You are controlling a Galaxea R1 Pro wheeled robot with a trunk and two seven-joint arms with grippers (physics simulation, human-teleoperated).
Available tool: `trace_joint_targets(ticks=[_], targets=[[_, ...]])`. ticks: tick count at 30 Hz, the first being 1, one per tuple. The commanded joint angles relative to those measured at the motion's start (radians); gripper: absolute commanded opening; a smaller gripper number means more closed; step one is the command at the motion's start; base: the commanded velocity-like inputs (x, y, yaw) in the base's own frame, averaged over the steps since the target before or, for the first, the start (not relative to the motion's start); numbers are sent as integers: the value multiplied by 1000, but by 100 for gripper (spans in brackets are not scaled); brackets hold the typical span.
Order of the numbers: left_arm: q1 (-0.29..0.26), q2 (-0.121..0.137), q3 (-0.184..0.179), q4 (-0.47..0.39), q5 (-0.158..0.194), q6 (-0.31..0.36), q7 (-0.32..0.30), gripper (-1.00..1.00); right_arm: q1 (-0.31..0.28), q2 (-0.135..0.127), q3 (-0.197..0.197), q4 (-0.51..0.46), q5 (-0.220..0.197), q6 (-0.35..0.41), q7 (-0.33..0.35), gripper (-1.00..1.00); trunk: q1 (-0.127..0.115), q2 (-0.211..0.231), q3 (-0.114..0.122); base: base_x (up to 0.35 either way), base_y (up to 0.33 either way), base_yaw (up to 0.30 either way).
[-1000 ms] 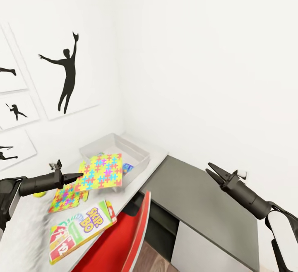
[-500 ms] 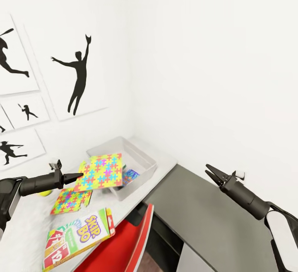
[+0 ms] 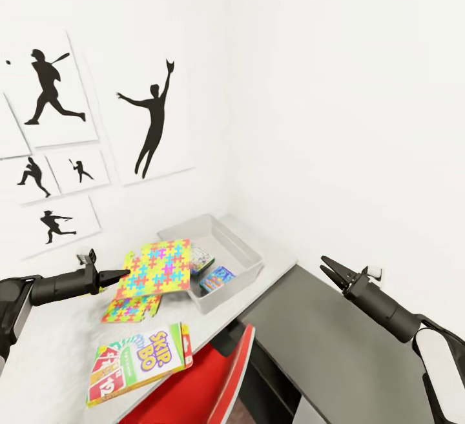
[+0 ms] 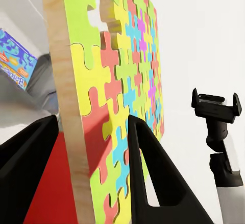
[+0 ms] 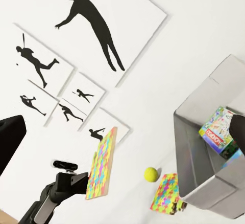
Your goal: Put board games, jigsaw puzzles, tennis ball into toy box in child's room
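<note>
A: What do you see first, from the biggest thing?

B: The table (image 3: 45, 359) with the white top, and on it the grey toy box (image 3: 248, 253) in the corner. Compared with one second ago the whole picture has slid to the right, so I think the camera turns; the things themselves do not move.

A: And the toys?

B: Two board games (image 3: 216, 277) lie already inside the toy box. The Skip-Bo game (image 3: 139, 363) lies flat near the front edge of the table. One puzzle (image 3: 158, 268) is held in the air, its far edge over the rim of the toy box, as it was before. The second puzzle (image 3: 131, 308) lies on the table under it. The tennis ball (image 5: 150, 173) rests on the table near the box.

A: The grippers?

B: The left gripper (image 3: 119, 275) is clamped on the puzzle edge. The right gripper (image 3: 327, 270) hangs over the dark cabinet (image 3: 336, 340), fingers spread, holding nothing.

A: So, for the task?

B: I judge the puzzle must go forward and then be let go.
</note>
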State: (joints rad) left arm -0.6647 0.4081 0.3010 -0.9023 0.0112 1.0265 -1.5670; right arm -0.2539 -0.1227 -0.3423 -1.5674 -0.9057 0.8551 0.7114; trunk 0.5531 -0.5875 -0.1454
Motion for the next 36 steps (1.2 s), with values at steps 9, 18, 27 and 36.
trace_joint_targets(ticks=[9,18,27,36], targets=[[-1,0,0,0,0,10,-4,-100,-1,0,-1,0,-1,5,2,100,0,-2,6,62,0,256],[-1,0,0,0,0,10,-4,-100,-1,0,-1,0,-1,5,3,100,0,-2,8,83,-4,79],[-1,-1,0,0,0,10,-4,-100,-1,0,-2,1,-1,5,3,100,0,-2,8,77,-50,2],[-1,-2,0,0,0,10,-4,-100,-1,0,-3,2,0,5,3,100,0,-2,8,27,-1,0]])
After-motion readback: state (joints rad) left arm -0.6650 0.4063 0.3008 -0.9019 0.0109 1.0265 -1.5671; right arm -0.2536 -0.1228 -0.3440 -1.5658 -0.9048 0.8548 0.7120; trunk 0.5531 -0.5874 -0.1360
